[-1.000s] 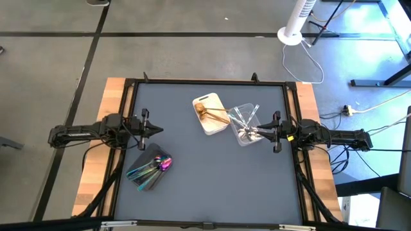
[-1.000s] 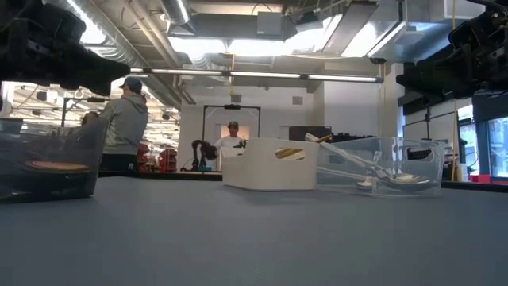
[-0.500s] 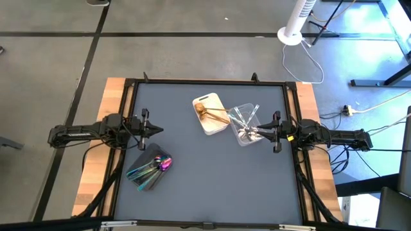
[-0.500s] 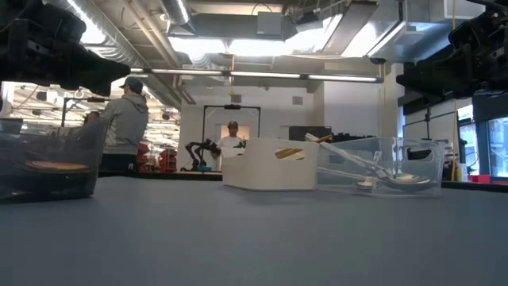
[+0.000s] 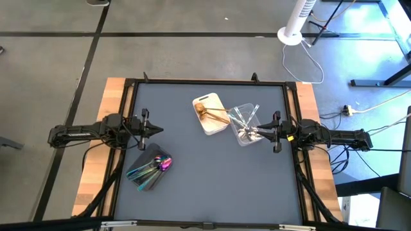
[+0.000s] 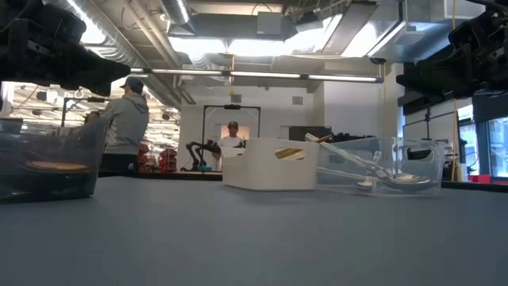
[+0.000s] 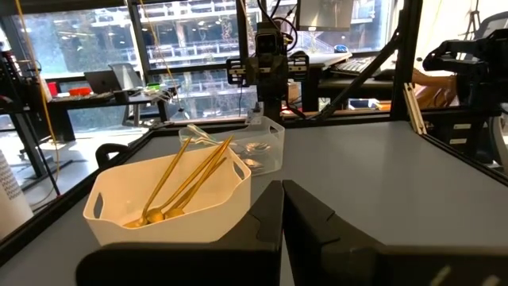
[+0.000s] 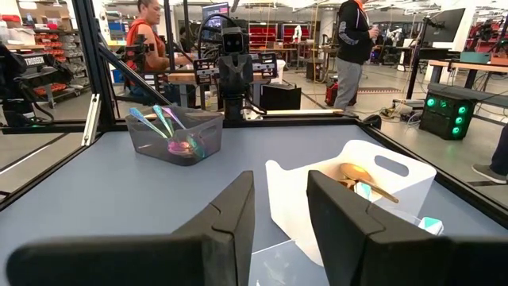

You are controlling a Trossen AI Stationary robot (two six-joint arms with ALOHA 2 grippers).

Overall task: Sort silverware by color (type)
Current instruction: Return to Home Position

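The gold silverware [image 5: 215, 115] lies in a white tray [image 5: 207, 102] at the table's middle. Silver pieces [image 5: 244, 128] lie in a clear tray [image 5: 252, 140] just to its right. Iridescent purple-teal pieces [image 5: 154, 167] lie in a dark grey tray [image 5: 146, 183] toward the near left. My left gripper [image 5: 156, 130] hovers shut left of the white tray [image 7: 119, 210], holding nothing. My right gripper [image 5: 259, 133] hovers open at the clear tray's right rim, with nothing between its fingers [image 8: 280, 208]. In the right wrist view the dark tray [image 8: 171, 143] stands across the table.
A raised black frame [image 5: 205, 82] edges the grey table top, with wooden strips [image 5: 96, 160] outside it. Bare table surface lies in front of the trays [image 6: 254, 230]. People stand in the room beyond the table [image 6: 125, 119].
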